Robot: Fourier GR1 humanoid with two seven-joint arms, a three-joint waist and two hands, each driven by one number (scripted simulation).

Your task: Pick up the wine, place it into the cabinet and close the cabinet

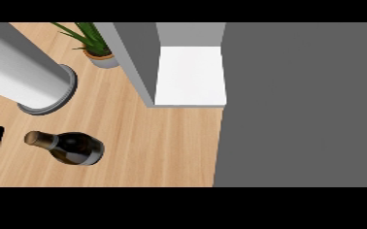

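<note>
At lower left of the frame — wine untouched, cabinet open.

From the left: a sliver of black at the far left edge may be a hand, but I cannot tell the state of its fingers; the other hand is out of sight. A grey cylinder (32,80) stands at upper left, a potted plant (97,46) beside it, the wine (70,148) below on the wooden counter (165,145). Right of centre, the cabinet (190,75) shows a white shelf. Judging by this, the pick-up has not begun — next comes reaching for the bottle.
</note>
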